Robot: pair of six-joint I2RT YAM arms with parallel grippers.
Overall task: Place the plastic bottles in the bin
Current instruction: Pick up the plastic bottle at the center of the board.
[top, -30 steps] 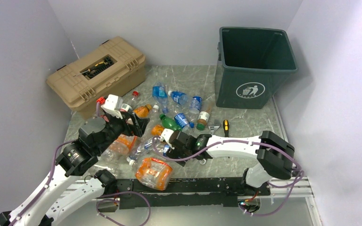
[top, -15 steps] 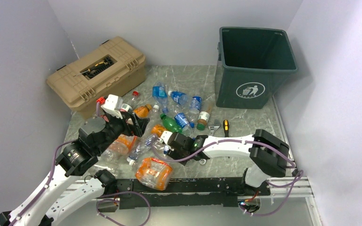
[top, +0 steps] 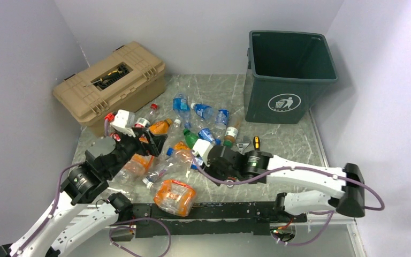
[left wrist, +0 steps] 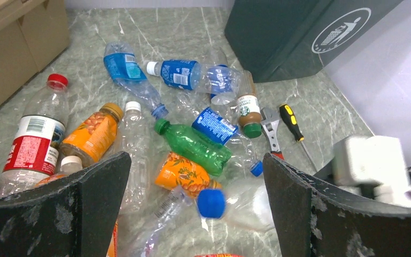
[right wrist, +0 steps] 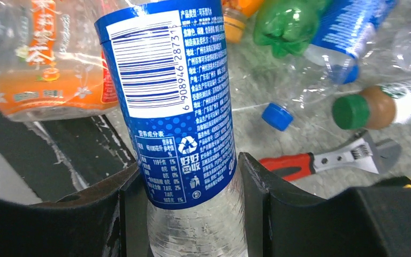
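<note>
Up over the near middle of the table point(top: 299, 142), the right gripper point(right wrist: 190, 176) pinches a clear blue-labelled bottle point(right wrist: 176, 107) above the plastic bottles point(left wrist: 192, 144). I'd say the grab is made, and a carry over to the bin point(top: 278, 101), well apart at back right, comes next. The left gripper point(left wrist: 195, 160) hangs spread wide, empty; the bottle is off the table.

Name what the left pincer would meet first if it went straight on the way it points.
Probably the crushed clear plastic bottle with the blue cap, just ahead of the open left pincer; depth is unclear.
</note>
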